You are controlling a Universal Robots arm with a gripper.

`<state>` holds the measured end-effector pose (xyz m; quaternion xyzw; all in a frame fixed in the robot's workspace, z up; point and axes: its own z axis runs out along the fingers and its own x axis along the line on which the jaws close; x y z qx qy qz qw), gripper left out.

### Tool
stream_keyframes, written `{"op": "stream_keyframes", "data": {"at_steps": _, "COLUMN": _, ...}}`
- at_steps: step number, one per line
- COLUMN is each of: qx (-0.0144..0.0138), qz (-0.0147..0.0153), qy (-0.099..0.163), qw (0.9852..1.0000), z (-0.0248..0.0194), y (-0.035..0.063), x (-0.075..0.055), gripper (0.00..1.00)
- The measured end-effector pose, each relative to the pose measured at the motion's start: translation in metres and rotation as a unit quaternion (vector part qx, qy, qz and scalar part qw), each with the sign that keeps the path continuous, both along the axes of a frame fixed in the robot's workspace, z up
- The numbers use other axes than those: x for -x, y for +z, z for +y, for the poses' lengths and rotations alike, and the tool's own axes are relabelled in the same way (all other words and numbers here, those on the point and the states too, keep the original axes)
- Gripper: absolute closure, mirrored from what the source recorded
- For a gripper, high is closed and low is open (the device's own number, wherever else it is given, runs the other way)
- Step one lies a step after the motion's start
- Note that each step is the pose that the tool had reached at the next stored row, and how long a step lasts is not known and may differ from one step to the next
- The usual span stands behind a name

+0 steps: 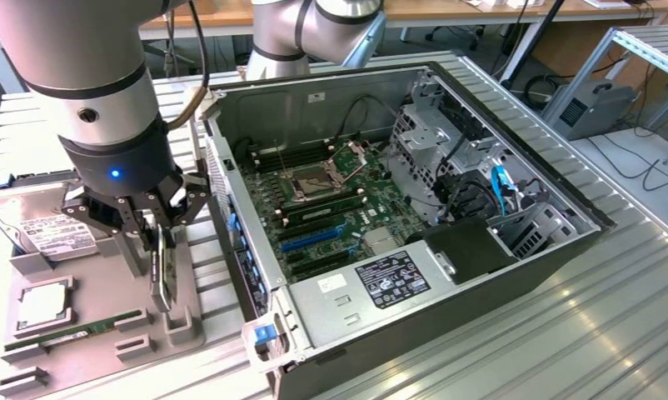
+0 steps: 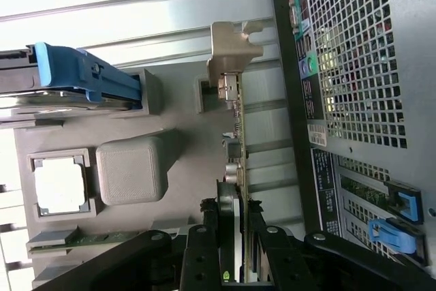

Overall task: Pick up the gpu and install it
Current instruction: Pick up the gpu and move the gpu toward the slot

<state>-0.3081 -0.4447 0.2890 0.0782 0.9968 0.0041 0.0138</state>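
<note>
Gpu (image 1: 164,287) is being clamped edge-on by the gripper (image 1: 160,250) in a grey holder (image 1: 181,322), between hard drive (image 1: 45,227) and case (image 1: 311,100).

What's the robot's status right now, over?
Pincer closed on the gpu. It stands upright, edge-on, lower end at the grey holder beside the open computer case. No obstruction seen.

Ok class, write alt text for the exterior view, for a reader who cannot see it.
The pincer clamps the gpu, upright and edge-on, at a grey tray on the exterior view's left. Beside it, an open PC case shows its motherboard.
</note>
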Motion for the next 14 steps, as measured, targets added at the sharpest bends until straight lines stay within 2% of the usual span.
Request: {"op": "stream_keyframes", "data": {"at_steps": 14, "qx": 0.0000, "qz": 0.0000, "qy": 0.000, "qw": 1.0000, "z": 0.0000, "y": 0.0080, "x": 0.0000, "gripper": 0.72}}
